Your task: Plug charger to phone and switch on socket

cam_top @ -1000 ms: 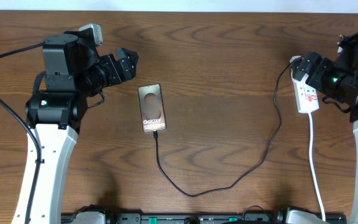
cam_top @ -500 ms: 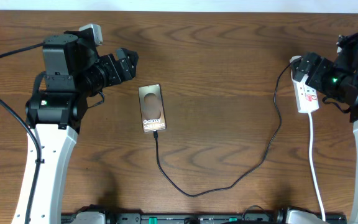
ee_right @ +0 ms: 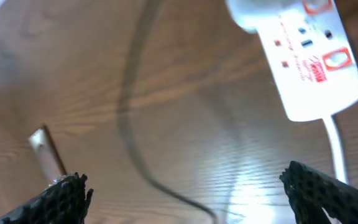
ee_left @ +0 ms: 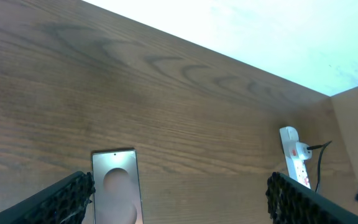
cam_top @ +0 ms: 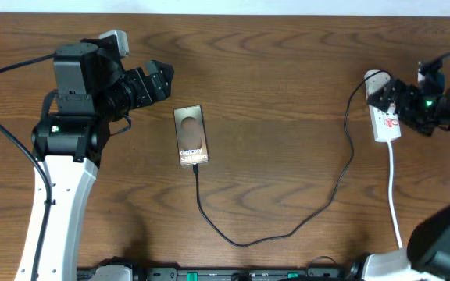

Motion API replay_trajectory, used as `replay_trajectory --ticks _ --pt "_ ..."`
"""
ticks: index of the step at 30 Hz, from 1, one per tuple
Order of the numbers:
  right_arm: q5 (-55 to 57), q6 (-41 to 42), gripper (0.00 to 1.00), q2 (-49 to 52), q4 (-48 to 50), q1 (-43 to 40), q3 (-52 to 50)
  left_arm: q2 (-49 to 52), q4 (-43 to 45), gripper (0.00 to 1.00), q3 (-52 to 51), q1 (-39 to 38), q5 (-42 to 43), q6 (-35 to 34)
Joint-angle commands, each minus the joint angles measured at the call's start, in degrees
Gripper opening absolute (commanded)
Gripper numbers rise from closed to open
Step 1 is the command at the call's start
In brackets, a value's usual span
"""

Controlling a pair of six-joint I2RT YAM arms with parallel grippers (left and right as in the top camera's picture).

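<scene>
Gaping right pincer (ee_right: 191, 190) near socket (ee_right: 306, 62)

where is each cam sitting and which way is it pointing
Overhead: fixed above the table, looking straight down; left arm and right arm show at the sides.
Left wrist: high over the table, facing across it past the phone toward the socket; the left end effector, open, shows its fingers at the bottom corners.
Right wrist: angled down at the socket and the charger cable; the right end effector, open, shows its fingers at the bottom corners.
Shared: both wrist views catch the socket.
</scene>
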Motion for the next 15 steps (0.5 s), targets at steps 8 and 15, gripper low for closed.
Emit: replay_trajectory --ticks 8,15 --pt "9.73 -11.02 0.99 6.21 8.02 -3.43 1.57 -0.39 -0.15 0.91 -0.11 0.28 -0.72 0.37" --pt "12.59 -11.45 0.99 9.88 16.28 -3.43 1.57 -0.39 -0.17 0.91 -0.11 0.28 -0.72 0.35"
